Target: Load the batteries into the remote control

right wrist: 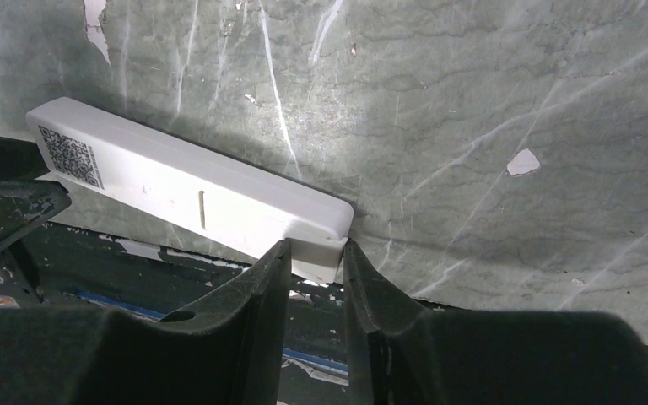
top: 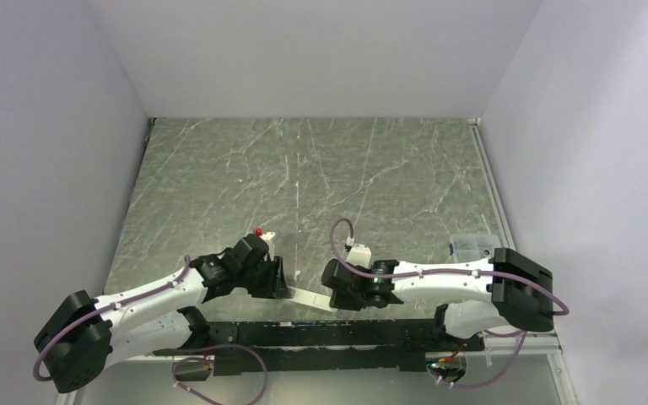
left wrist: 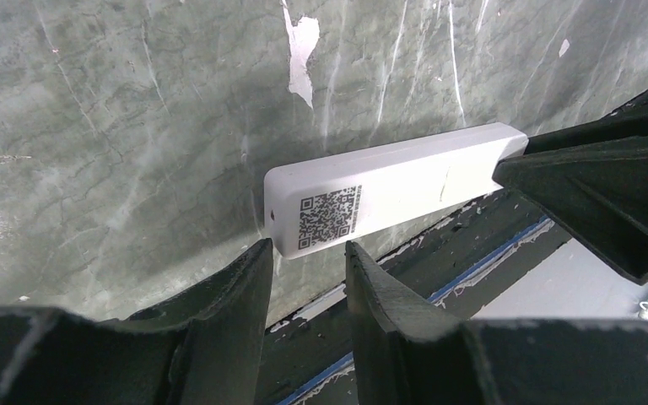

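Note:
The remote control (top: 310, 297) is a slim white bar just above the table's near edge, between my two grippers. In the left wrist view the remote (left wrist: 405, 190) shows a face with a QR code and a thin seam. My right gripper (right wrist: 314, 245) is shut on its plain end, and it shows in the top view (top: 335, 301). My left gripper (left wrist: 308, 245) is open, its tips at the QR end of the remote (right wrist: 194, 190), one fingertip (left wrist: 261, 253) close to its corner. It shows in the top view (top: 283, 287). No batteries are in view.
A small clear plastic item (top: 475, 246) lies on the grey marbled table (top: 304, 177) near the right edge. A black rail (top: 329, 333) runs along the near edge under the remote. Pale walls close in the table on three sides.

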Robot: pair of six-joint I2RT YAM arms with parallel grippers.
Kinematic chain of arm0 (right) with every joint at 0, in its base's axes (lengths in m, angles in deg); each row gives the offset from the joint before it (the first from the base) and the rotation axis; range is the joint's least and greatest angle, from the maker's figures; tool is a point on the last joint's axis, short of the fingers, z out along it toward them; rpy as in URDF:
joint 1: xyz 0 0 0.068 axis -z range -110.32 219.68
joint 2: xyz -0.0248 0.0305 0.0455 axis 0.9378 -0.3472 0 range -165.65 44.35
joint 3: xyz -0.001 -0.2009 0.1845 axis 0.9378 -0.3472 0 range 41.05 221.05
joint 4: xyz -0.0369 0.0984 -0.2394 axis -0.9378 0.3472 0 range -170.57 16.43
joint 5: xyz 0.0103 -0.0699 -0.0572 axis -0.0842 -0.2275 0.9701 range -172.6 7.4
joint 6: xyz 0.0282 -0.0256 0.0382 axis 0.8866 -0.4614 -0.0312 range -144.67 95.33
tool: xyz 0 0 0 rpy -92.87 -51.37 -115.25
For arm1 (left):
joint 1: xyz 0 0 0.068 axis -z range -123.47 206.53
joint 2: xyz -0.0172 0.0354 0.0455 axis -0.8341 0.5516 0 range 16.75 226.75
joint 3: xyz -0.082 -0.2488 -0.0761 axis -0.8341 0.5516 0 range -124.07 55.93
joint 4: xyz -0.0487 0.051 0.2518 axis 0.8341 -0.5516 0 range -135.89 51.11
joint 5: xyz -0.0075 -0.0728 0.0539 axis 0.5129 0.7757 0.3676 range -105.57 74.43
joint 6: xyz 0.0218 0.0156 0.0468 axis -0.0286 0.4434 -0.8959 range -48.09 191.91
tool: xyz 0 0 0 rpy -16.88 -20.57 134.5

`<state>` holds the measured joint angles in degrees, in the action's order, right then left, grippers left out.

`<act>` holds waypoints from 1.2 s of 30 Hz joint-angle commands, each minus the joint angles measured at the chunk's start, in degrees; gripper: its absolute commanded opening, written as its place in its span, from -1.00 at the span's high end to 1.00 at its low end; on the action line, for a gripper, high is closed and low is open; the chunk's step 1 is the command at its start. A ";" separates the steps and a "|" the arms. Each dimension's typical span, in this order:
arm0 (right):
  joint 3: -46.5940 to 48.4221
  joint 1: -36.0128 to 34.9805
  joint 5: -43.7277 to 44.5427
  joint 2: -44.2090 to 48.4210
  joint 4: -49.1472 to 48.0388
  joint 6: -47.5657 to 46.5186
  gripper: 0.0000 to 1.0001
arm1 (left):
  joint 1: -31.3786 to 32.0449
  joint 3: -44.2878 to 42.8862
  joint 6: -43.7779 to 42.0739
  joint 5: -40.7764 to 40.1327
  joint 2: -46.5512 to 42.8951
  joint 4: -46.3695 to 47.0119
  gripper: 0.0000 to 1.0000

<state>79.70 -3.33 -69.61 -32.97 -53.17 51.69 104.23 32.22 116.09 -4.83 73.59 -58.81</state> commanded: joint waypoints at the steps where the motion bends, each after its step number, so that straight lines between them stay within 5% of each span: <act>1: 0.75 -0.55 0.19 -2.68 0.08 0.13 0.44 | -0.25 0.19 -1.12 1.85 0.61 2.42 0.16; 22: 2.10 -0.55 -0.43 -5.01 -2.31 -0.79 0.45 | -0.26 -0.74 -0.94 3.23 0.58 2.32 0.27; 36: 2.76 -0.55 2.87 -2.64 2.79 -1.40 0.23 | -0.25 -2.78 -0.68 1.27 -1.02 -1.57 0.21</act>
<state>82.98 -3.53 -69.37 -35.79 -50.59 50.47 103.86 31.94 115.50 -3.82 73.85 -59.58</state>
